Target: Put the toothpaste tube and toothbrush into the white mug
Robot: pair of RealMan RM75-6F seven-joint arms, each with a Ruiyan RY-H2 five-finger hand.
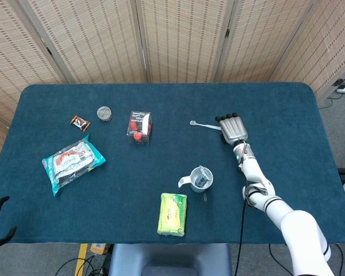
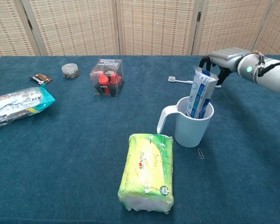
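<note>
Head view shows my right hand (image 1: 232, 127) palm-down over the handle end of the toothbrush (image 1: 202, 124); whether its fingers have closed on it I cannot tell. With the toothpaste tube (image 2: 200, 91) already upright in the white mug (image 2: 192, 122), I judge a shallow pinch could skid the brush away.

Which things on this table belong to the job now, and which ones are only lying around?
For the job:
- toothpaste tube, standing in the mug already
- white mug
- toothbrush, flat on the table
- right hand, over the toothbrush handle

Only lying around:
- green packet
- clear box of red items
- teal snack bag
- small round tin
- small dark wrapper
- paper clip
</note>
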